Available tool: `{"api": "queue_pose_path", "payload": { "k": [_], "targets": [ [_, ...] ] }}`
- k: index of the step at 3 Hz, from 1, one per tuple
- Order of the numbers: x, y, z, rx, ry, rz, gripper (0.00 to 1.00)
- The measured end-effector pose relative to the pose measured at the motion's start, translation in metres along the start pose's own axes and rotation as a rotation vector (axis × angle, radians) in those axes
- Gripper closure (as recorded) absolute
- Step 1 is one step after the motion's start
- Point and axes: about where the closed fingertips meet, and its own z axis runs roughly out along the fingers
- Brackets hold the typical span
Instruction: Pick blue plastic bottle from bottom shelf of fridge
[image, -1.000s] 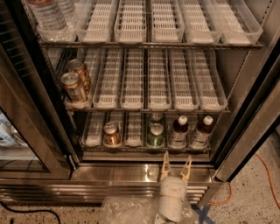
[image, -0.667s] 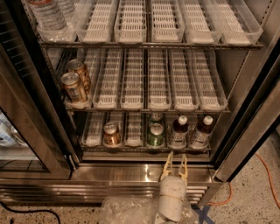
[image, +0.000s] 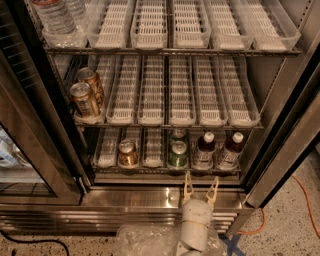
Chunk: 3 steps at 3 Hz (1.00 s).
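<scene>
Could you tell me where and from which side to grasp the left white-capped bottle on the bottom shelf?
Probably its narrower neck, coming straight in from the open front. The bottle stands upright at its lane's front, with a green can and a second bottle close beside it. The open gripper sits below, in front of it.

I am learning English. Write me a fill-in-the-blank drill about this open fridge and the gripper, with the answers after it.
1. The number of white-capped bottles on the bottom shelf is ___.
2. The gripper hangs in front of the steel base of the fridge, below the bottom shelf, with its fingers ___.
3. The two cans on the middle shelf stand at its ___ end.
Missing words: two; open; left.
</scene>
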Motion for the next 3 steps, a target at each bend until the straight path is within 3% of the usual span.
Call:
{"api": "queue_pose_path", "payload": {
  "k": [3],
  "targets": [
    [-0.008,0.01,0.032,-0.022,-0.005,-0.023,0.29]
  ]
}}
